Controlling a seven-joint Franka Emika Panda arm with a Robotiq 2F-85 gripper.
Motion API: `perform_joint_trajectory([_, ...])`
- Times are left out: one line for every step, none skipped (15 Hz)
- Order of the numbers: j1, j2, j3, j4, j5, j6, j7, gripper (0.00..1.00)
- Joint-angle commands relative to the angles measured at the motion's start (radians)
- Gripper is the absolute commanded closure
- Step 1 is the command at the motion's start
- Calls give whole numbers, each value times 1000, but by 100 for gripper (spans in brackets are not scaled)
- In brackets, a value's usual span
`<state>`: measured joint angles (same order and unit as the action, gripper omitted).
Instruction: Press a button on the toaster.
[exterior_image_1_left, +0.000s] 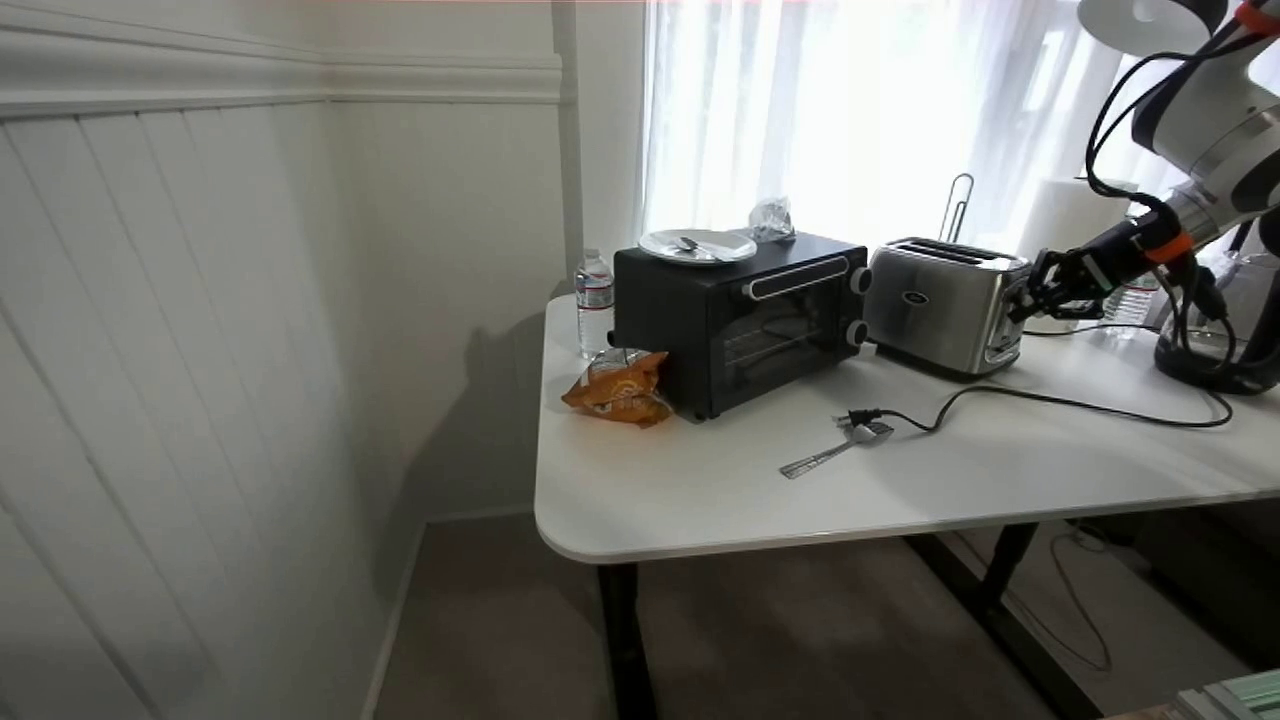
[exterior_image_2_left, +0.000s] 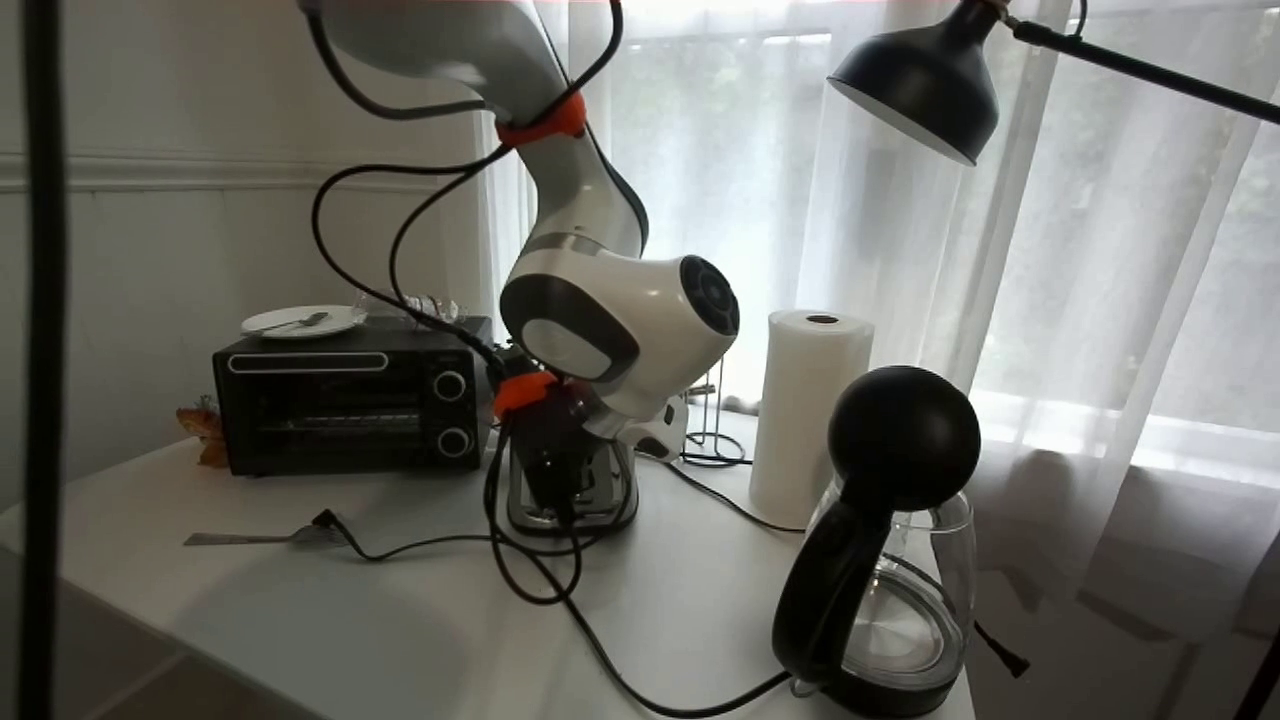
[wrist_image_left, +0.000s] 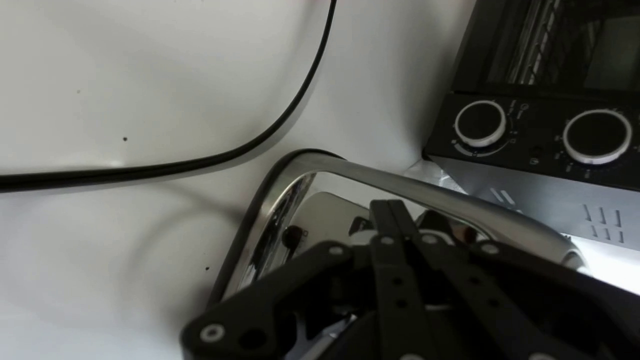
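The silver toaster (exterior_image_1_left: 930, 312) stands on the white table with its control end facing my gripper (exterior_image_1_left: 1022, 300). In an exterior view the toaster (exterior_image_2_left: 608, 490) is mostly hidden behind my arm. In the wrist view the toaster (wrist_image_left: 430, 192) fills the lower middle. My gripper (wrist_image_left: 389, 204) is shut, its fingertips together with nothing between them. The tips are over the toaster's control panel; whether they touch it I cannot tell. A dark button (wrist_image_left: 359, 225) shows just left of the fingers and a dark round knob (wrist_image_left: 292, 236) further left. The rest of the panel is hidden by the gripper.
A black toaster oven (exterior_image_1_left: 740, 320) with a white plate (exterior_image_1_left: 690, 245) on top stands beside the toaster. A black cord (exterior_image_1_left: 1060, 397) and a fork (exterior_image_1_left: 830, 455) lie in front. A paper towel roll (exterior_image_2_left: 812, 420) and a glass kettle (exterior_image_2_left: 900, 640) stand nearby.
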<state>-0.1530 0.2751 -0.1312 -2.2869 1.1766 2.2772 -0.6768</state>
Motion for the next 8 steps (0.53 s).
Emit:
perform_joint_trajectory([-4,11,12,11,38,21,3,98])
perform_joint_trajectory([-3,12,13,11,38,23,3,98])
perform_joint_trajectory([-3,13,13,13,40,25,3,98])
perform_joint_trajectory([-2,14,14,13,44,32,3,98])
perform_joint_trajectory([-2,15,15,14,46,35,3,98])
perform_joint_trajectory([-1,16,15,15,50,39,4,98])
perform_joint_trajectory([-1,17,17,16,54,40,5,98])
perform_joint_trajectory([0,18,18,16,58,41,6,98])
